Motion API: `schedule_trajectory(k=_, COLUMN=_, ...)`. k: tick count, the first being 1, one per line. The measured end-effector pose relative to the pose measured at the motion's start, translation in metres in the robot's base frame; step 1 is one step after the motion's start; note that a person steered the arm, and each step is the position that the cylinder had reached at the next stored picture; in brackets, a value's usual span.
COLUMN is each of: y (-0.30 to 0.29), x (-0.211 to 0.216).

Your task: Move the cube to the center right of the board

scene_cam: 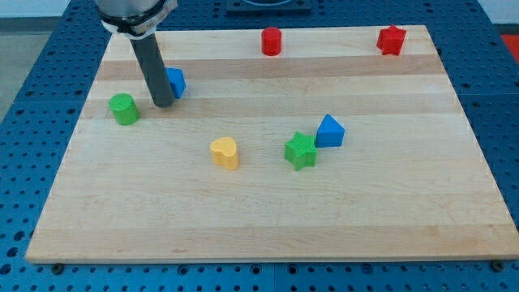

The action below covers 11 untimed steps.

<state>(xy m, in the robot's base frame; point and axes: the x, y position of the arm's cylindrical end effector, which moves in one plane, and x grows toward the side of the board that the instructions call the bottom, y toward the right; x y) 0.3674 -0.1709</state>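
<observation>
A blue cube sits at the upper left of the wooden board, partly hidden by my dark rod. My tip rests on the board touching the cube's left side, between it and a green cylinder further to the view's left.
A yellow heart block lies near the board's middle. A green star block touches a blue triangular block to its right. A red cylinder and a red star block stand along the top edge.
</observation>
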Motion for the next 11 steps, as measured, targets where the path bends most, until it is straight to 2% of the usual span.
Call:
schedule_trajectory(k=3, y=-0.009, x=-0.026)
schedule_trajectory(k=5, y=-0.046, x=-0.033)
schedule_trajectory(k=7, y=-0.051, x=-0.064)
schedule_trajectory(k=11, y=0.057, x=-0.060)
